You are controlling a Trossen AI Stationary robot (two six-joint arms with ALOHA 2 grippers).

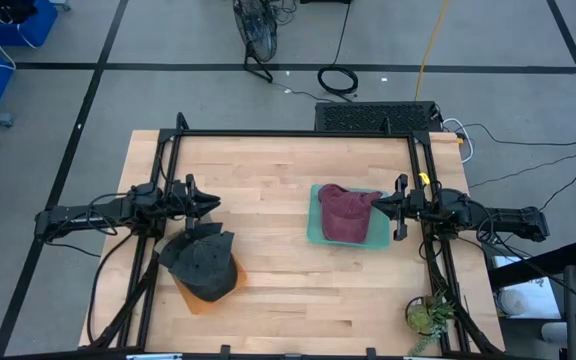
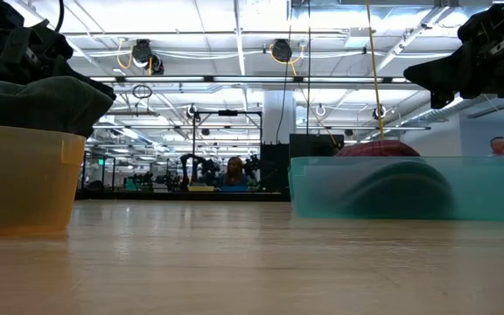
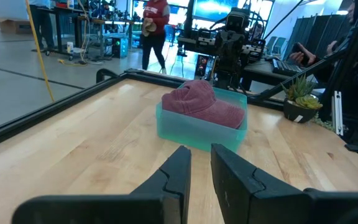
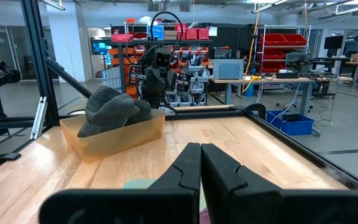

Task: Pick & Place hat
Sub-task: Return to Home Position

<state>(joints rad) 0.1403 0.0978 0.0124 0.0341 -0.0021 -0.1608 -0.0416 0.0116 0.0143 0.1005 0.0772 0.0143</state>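
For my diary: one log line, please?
red cap in blue bin | black cap in orange bin | left gripper, right gripper near bins, empty

Top cam down on table [image 1: 288, 290]; low cam level.

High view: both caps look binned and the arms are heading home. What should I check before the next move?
1. Red cap inside the blue bin: ok, crown above the rim.
2. Black cap inside the orange bin: ok, piled above the rim.
3. Left tool empty: ok, fingers slightly apart, nothing between them.
4. Right tool empty: ok, fingers shut on nothing.
5. Right tool clear of the blue bin: ok, raised above its rim in the low view.
6. Left tool clear of the black cap: cannot tell, it shows close beside the cap from above.
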